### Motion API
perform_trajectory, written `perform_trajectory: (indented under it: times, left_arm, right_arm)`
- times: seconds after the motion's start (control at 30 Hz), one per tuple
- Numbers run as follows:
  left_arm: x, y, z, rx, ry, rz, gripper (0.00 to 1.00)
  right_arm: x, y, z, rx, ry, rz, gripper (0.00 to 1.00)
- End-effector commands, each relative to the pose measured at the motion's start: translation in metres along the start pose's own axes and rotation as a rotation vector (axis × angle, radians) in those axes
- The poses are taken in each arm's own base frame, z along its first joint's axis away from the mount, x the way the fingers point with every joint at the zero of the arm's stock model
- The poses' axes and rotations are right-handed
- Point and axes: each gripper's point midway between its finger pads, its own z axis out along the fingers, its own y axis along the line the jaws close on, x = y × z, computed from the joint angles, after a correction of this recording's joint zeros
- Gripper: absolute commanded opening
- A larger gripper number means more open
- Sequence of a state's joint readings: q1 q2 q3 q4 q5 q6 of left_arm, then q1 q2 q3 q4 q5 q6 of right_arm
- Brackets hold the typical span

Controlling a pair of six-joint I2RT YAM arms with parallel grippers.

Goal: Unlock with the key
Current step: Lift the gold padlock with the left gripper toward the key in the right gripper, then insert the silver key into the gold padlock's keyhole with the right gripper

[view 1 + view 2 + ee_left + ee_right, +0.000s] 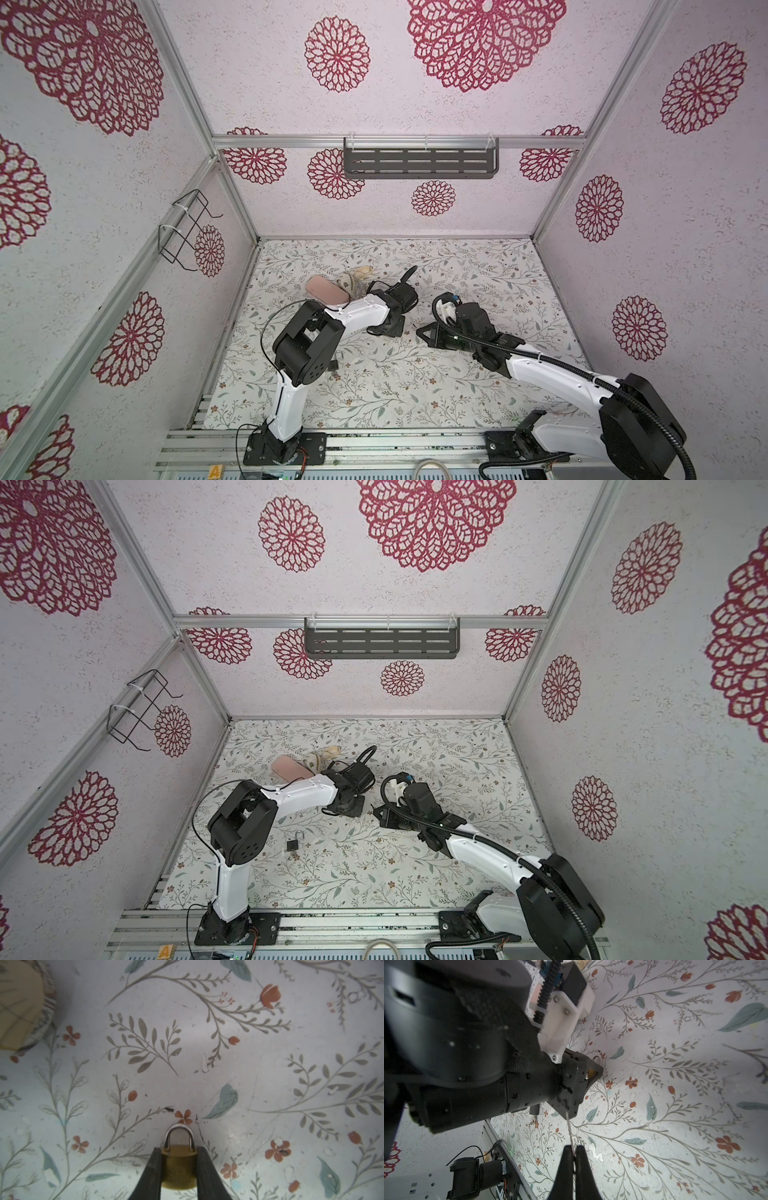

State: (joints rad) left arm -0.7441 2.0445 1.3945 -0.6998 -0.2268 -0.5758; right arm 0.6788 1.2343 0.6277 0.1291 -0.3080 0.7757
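Now one key (570,1132); brass padlock (179,1169) in left jaws, black padlock (292,845) loose.

A round brass padlock (178,1169) sits between the two black fingers (149,1176) of the left end effector (179,1148), which touch its sides. Its silver shackle points away, both legs seated. Beneath lies a pale, floral-printed counter (249,1064). A blurred tan object (18,1001), possibly woven, fills one corner.

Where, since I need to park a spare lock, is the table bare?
Bare: the right side of the table by the wall, and the front strip between the arm bases. Crowded: back left around the pink case, the middle where left gripper and right gripper nearly meet.
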Motion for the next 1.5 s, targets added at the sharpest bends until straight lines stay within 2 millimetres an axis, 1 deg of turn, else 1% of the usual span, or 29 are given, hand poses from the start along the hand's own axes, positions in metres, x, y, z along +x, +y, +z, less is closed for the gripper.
perform_trajectory:
  times: [0.0, 0.13, 0.17, 0.2, 0.33, 0.37, 0.43, 0.57, 0.63, 0.7, 0.83, 0.93, 1.23, 1.47]
  left_arm:
    - [0.015, 0.008, 0.003, -0.041, 0.057, 0.014, 0.12]
    - [-0.004, -0.002, -0.019, 0.047, -0.011, -0.049, 0.04]
    - [-0.009, -0.004, -0.026, 0.065, -0.027, -0.077, 0.01]
    - [-0.018, -0.004, -0.042, 0.092, -0.063, -0.113, 0.00]
    - [-0.037, 0.002, -0.077, 0.164, -0.133, -0.284, 0.00]
    - [-0.041, 0.000, -0.086, 0.203, -0.152, -0.320, 0.00]
    - [-0.047, -0.001, -0.104, 0.264, -0.190, -0.397, 0.00]
    - [-0.055, -0.003, -0.135, 0.377, -0.243, -0.532, 0.00]
    - [-0.055, -0.004, -0.146, 0.420, -0.246, -0.578, 0.00]
    - [-0.055, -0.004, -0.155, 0.443, -0.254, -0.610, 0.00]
    - [-0.054, 0.000, -0.168, 0.444, -0.281, -0.642, 0.00]
    - [-0.053, 0.006, -0.174, 0.418, -0.307, -0.651, 0.00]
    - [-0.052, 0.008, -0.178, 0.399, -0.331, -0.651, 0.00]
    - [-0.052, 0.008, -0.177, 0.386, -0.332, -0.642, 0.00]
  right_arm:
    - [-0.006, 0.001, -0.006, 0.005, -0.038, -0.018, 0.00]
    - [-0.011, 0.003, -0.008, 0.010, -0.059, 0.015, 0.00]
    - [-0.012, 0.003, -0.008, 0.012, -0.067, 0.027, 0.00]
    - [-0.013, 0.004, -0.008, 0.015, -0.078, 0.035, 0.00]
    - [-0.013, -0.001, -0.008, 0.073, -0.134, 0.085, 0.00]
    - [-0.012, -0.001, -0.006, 0.077, -0.150, 0.095, 0.00]
    - [-0.011, 0.005, -0.004, 0.069, -0.184, 0.110, 0.00]
    - [-0.010, 0.027, 0.007, 0.026, -0.246, 0.112, 0.00]
    - [-0.012, 0.037, 0.010, -0.006, -0.294, 0.115, 0.00]
    - [-0.019, 0.047, 0.009, -0.046, -0.357, 0.133, 0.00]
    - [-0.031, 0.062, 0.009, -0.101, -0.423, 0.141, 0.00]
    - [-0.034, 0.065, 0.013, -0.093, -0.425, 0.132, 0.00]
    - [-0.037, 0.085, 0.019, -0.171, -0.419, 0.118, 0.00]
    - [-0.037, 0.093, 0.023, -0.196, -0.404, 0.108, 0.00]
